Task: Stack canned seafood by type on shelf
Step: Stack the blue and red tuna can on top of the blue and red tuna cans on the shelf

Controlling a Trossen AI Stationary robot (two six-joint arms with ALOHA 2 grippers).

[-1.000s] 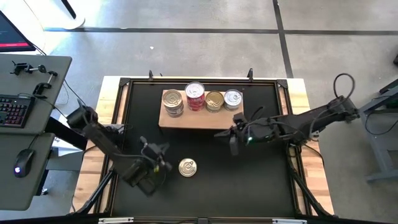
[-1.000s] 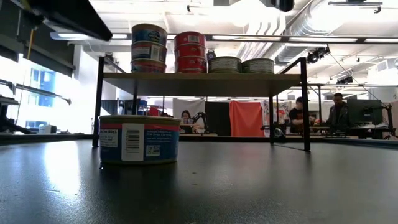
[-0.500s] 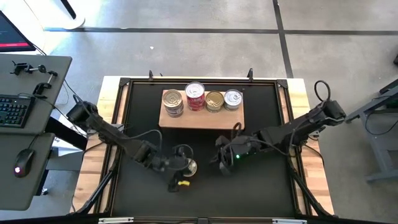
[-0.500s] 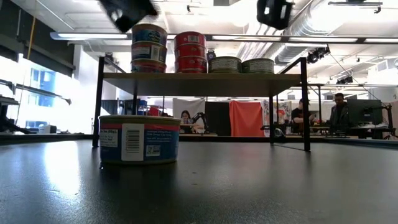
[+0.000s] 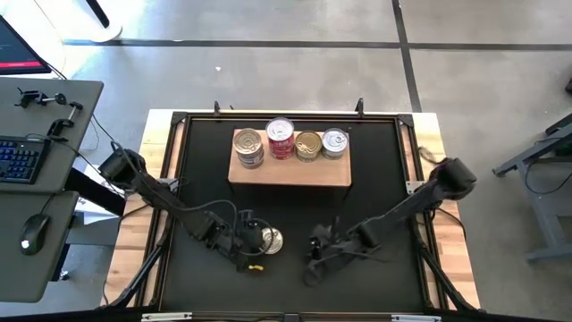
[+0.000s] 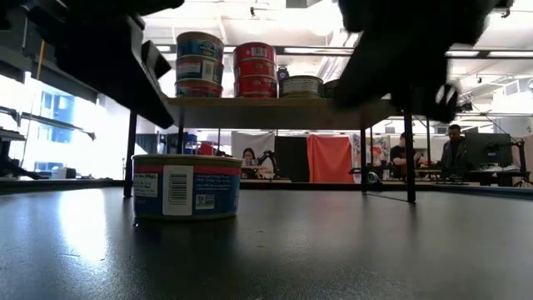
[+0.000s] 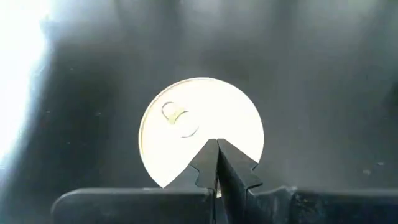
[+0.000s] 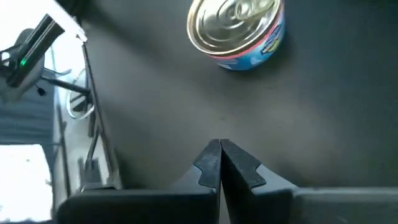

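Note:
On the black table, one canned seafood tin (image 5: 269, 240) with a shiny lid and a blue and pink label (image 6: 186, 185) stands on its base near the front. Several more tins sit in four stacks (image 5: 291, 142) on the wooden shelf (image 5: 290, 170) at the back. My left gripper (image 5: 254, 240) is shut; it hovers at the tin's left side with its tips over the lid (image 7: 200, 127). My right gripper (image 5: 315, 246) is also shut. It hangs low over the mat to the right of the tin (image 8: 239, 28) and points at it.
The shelf stands on thin black legs (image 6: 131, 137), with open space under it. Pale wooden strips (image 5: 429, 143) frame the black mat. A desk with a keyboard (image 5: 22, 156) stands left of the table. People (image 6: 454, 150) sit in the room behind.
My left gripper has swung from the near left toward the loose tin, turning and tipping downward. My right gripper has come down from in front of the shelf toward the near edge, ending right of the tin. Both stay shut. The tin has not moved.

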